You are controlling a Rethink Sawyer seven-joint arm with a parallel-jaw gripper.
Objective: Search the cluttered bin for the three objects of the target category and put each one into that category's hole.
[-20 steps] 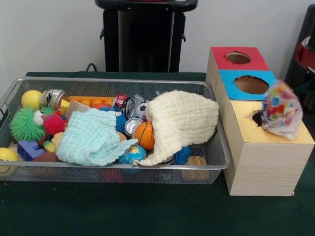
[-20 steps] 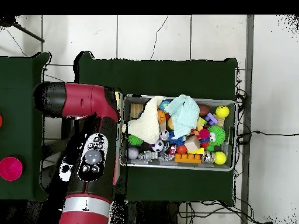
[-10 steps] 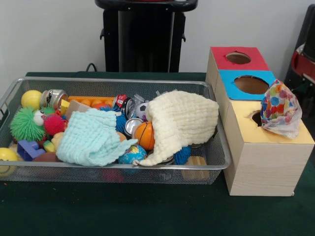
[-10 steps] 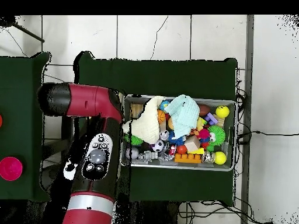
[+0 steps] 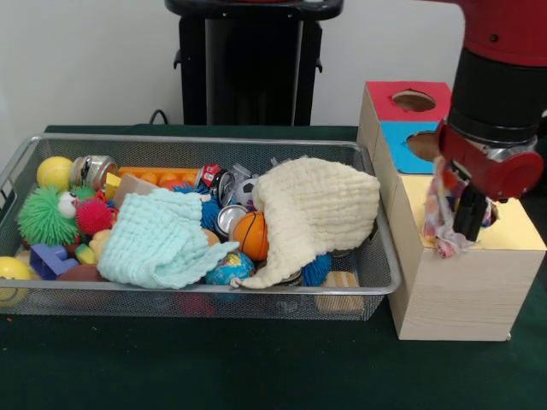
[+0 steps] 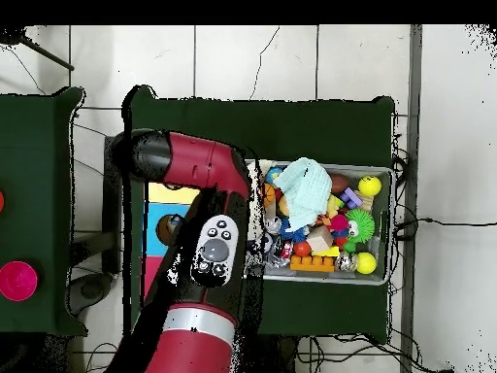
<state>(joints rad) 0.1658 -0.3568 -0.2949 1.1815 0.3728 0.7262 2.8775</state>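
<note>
While the wire bin (image 5: 197, 139) on the green table (image 5: 256, 367) remained crowded, the sorting job looked barely a third done. Against the bin's left edge sat a yellow ball (image 5: 54, 172) and a green fuzzy ball (image 5: 43, 215). Beside them, along the bin's front edge, a mint cloth (image 5: 154, 239) lay heaped over smaller toys. An orange ball (image 5: 250, 235) touched it on the right. A cream cloth (image 5: 316, 209) was slumped toward the bin's right edge, covering whatever lay under it.

Just beyond that edge stood three boxes in a row: a red-topped box (image 5: 389, 107) farthest back, a blue-topped box (image 5: 402, 137) in the middle and a yellow-topped box (image 5: 513, 235) nearest the table's front edge. The red arm (image 5: 500, 77) reached down over the yellow-topped box. Its gripper (image 5: 457, 226) appeared closed on a patterned cloth (image 5: 443, 205), which hung in a narrow strip down to the box's top by its left edge. The yellow hole itself was hidden behind the gripper and the fabric.

If cloths were the target category, this one was at its hole but not yet seen inside it. The mint and cream cloths were both left to fetch from the bin.
</note>
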